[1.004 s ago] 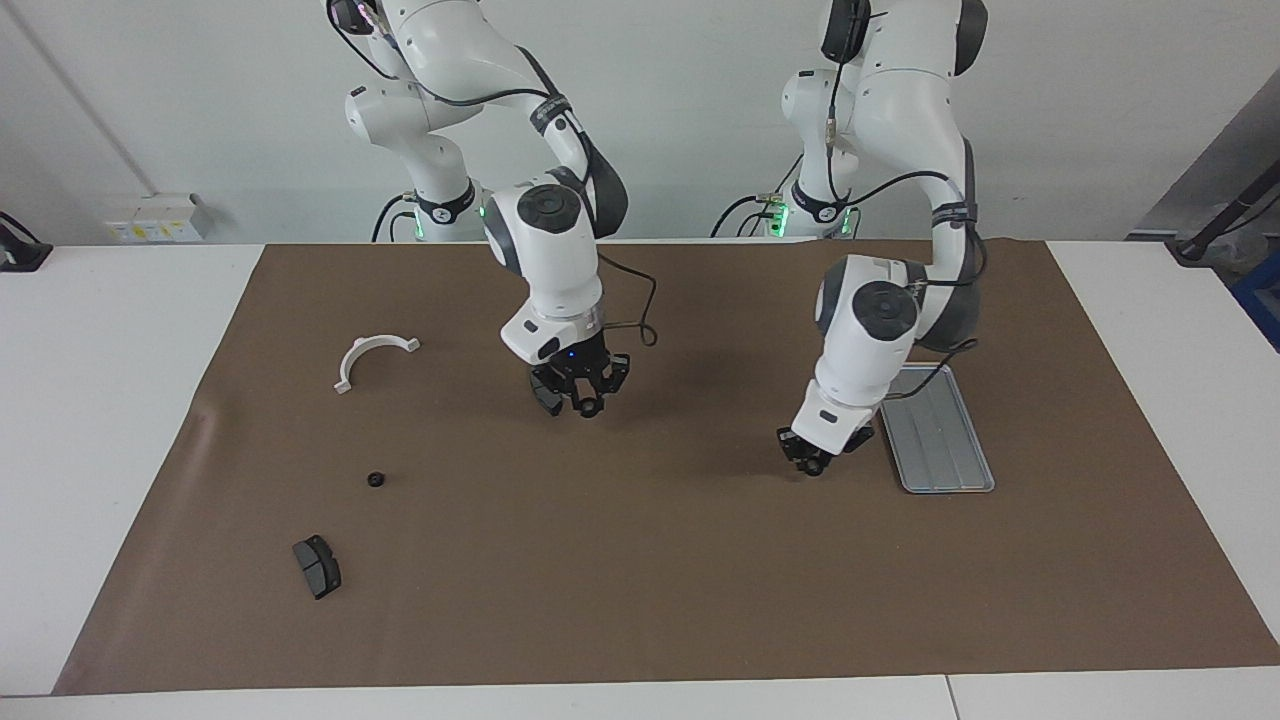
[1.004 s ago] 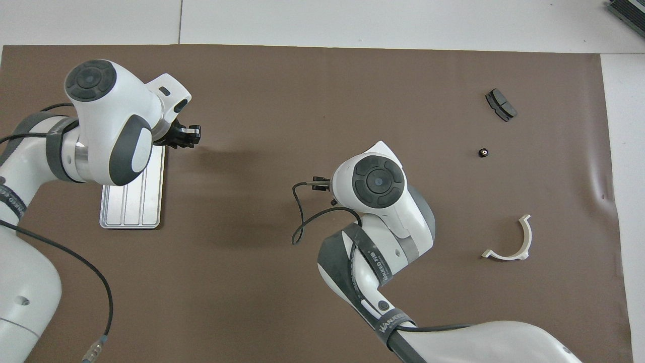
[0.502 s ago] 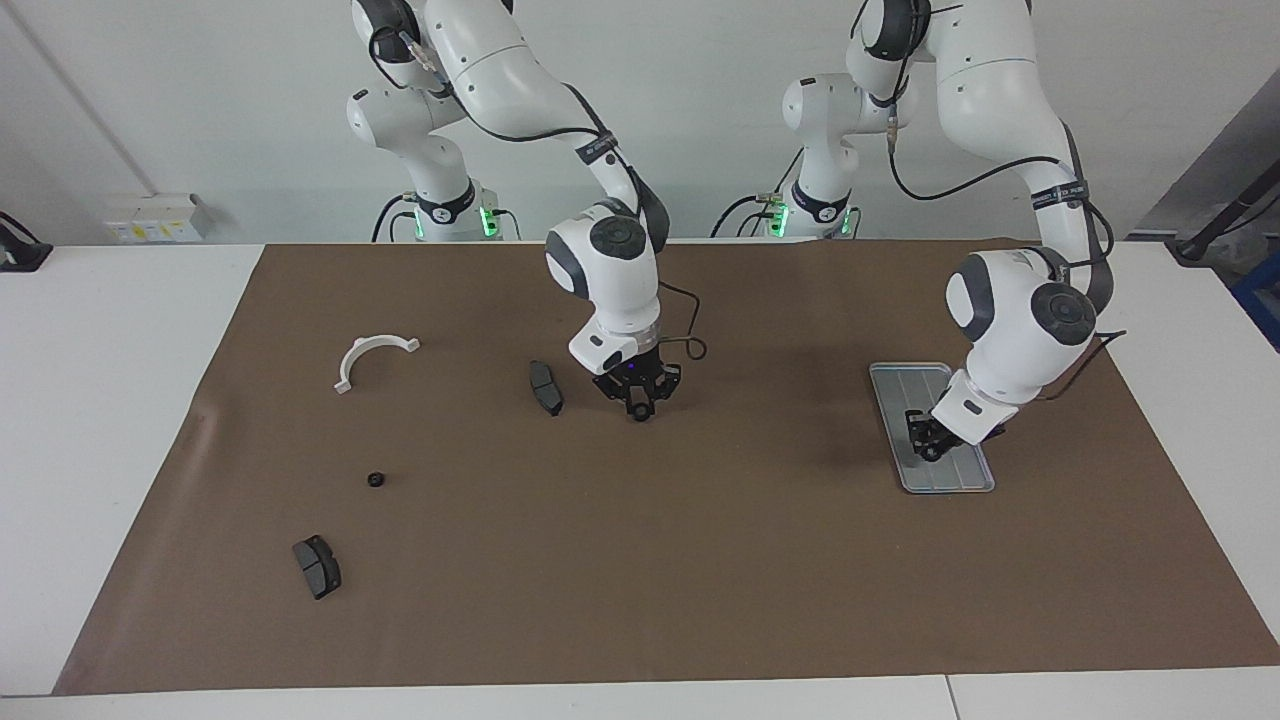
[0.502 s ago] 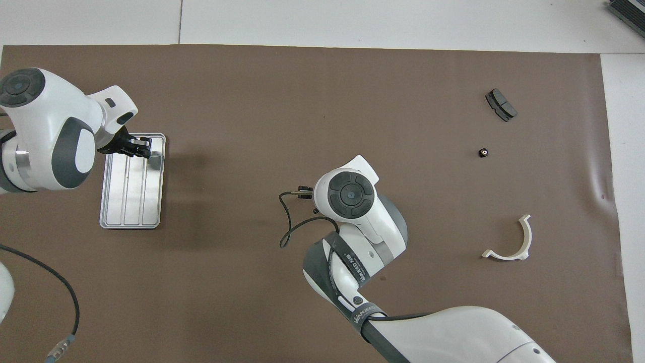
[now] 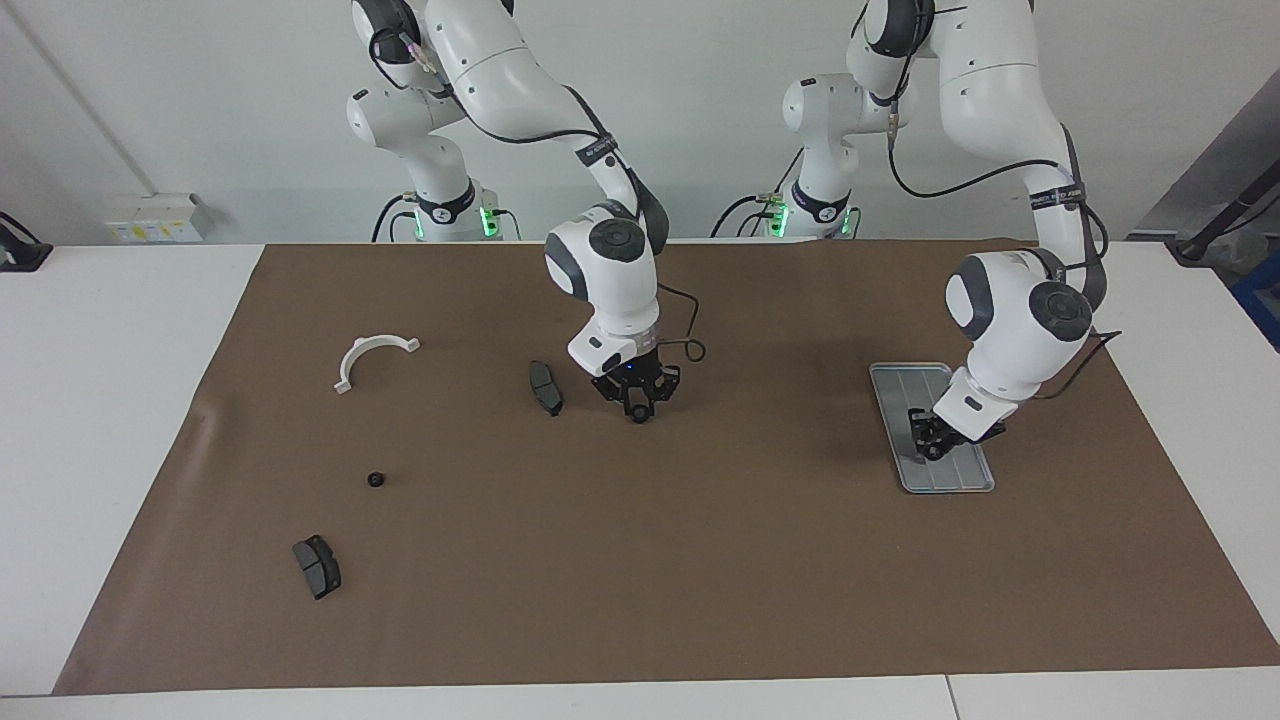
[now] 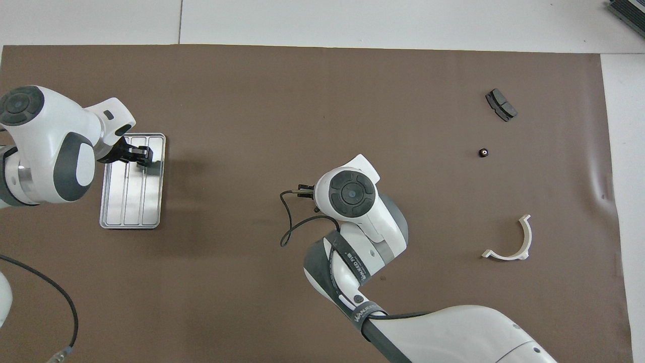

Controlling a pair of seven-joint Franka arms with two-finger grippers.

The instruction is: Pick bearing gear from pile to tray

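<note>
One small black bearing gear [image 5: 375, 479] [image 6: 483, 152] lies on the brown mat toward the right arm's end. It sits among the scattered pile parts: a white half-ring bracket [image 5: 372, 358] [image 6: 509, 242] nearer the robots and a dark grey pad [image 5: 317, 566] [image 6: 501, 105] farther out. The silver grooved tray [image 5: 895, 385] [image 6: 131, 212] lies toward the left arm's end. My left gripper [image 5: 930, 448] [image 6: 143, 154] hangs low over the tray with something small and dark at its tip; I cannot make out what. My right gripper [image 5: 638, 408] hovers over the mat's middle, hidden under its wrist in the overhead view.
A second dark grey pad [image 5: 546, 387] lies on the mat just beside the right gripper, toward the right arm's end. A black cable [image 6: 289, 222] loops off the right wrist. The brown mat [image 5: 700, 580] covers most of the white table.
The left arm swung from beside the tray to over it and has sunk slightly. The right arm shifted toward the left arm's end, uncovering the dark pad beside it.
</note>
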